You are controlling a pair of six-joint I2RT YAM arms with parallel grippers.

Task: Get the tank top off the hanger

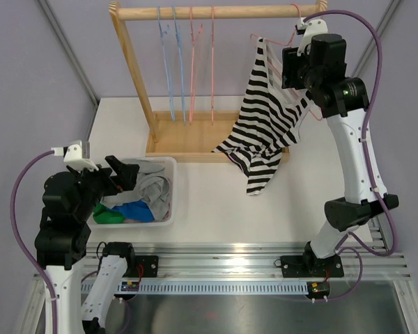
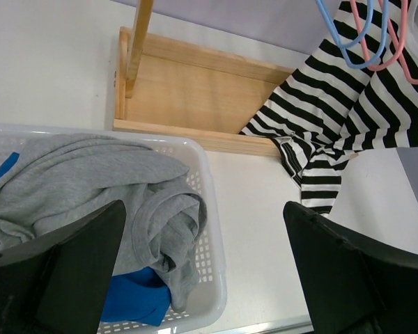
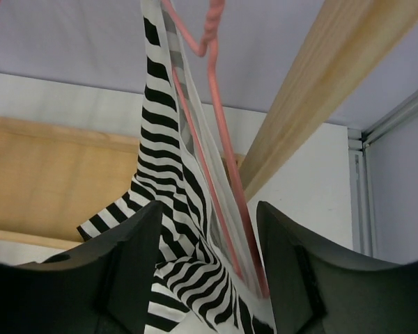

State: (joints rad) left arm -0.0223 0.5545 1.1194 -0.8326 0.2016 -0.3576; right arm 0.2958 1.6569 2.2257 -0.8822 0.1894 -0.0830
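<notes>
A black-and-white striped tank top (image 1: 265, 118) hangs on a pink hanger (image 1: 272, 42) at the right end of the wooden rod (image 1: 216, 12). Its hem drapes over the rack base onto the table. My right gripper (image 1: 290, 69) is raised beside the top's upper right side. In the right wrist view the right gripper (image 3: 209, 278) is open, with the striped fabric (image 3: 174, 209) and the pink hanger wire (image 3: 219, 139) between the jaws. My left gripper (image 1: 124, 174) is open and empty over the basket. The left wrist view (image 2: 205, 271) shows the tank top (image 2: 348, 104) at the upper right.
A white basket (image 1: 173, 191) at the left holds grey (image 1: 150, 184), blue and green clothes. The wooden rack base (image 1: 188, 139) lies under the rod. Blue hangers (image 1: 171, 62) and pink hangers (image 1: 202, 62) hang empty on the rod's left half.
</notes>
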